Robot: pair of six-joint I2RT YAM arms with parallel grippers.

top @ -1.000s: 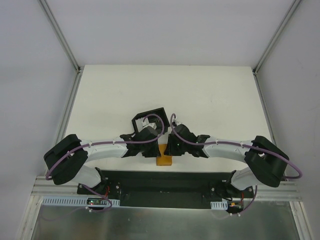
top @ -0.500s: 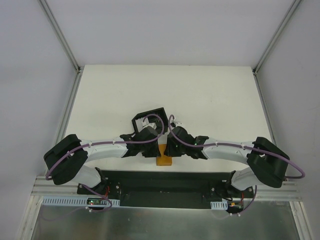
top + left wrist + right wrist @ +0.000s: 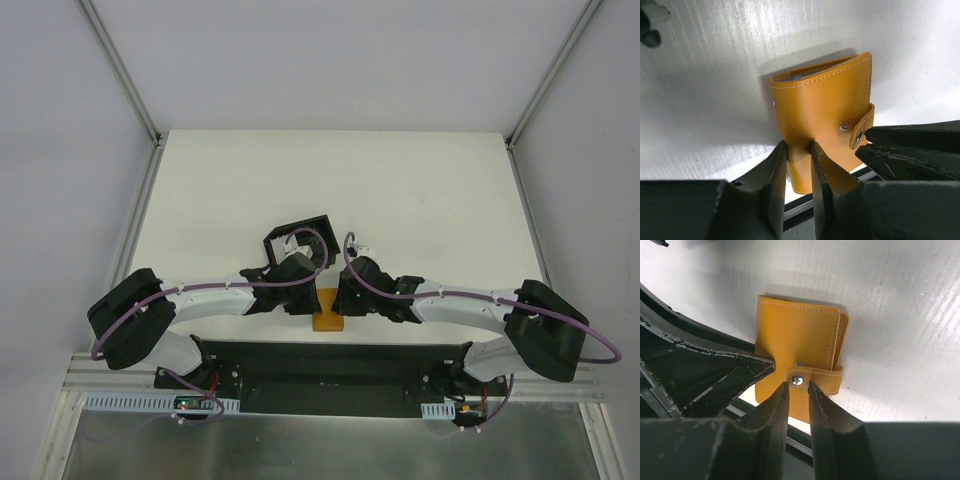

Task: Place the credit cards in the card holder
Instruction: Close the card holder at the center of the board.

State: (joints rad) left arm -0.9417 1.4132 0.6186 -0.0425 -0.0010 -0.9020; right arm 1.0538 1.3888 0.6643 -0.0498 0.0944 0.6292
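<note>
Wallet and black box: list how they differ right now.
1. The wallet is tan-orange, stitched and folded; the box is black and square.
2. The wallet is pinched by the left gripper at one edge and the right gripper is poised over its snap strap; the black box is in neither's fingers.
3. The wallet is at the table's near edge; the black box sits farther back.
Both lie between the arms.

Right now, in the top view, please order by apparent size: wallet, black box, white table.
white table
black box, partly covered
wallet, mostly covered, so box versus wallet is unsure
</note>
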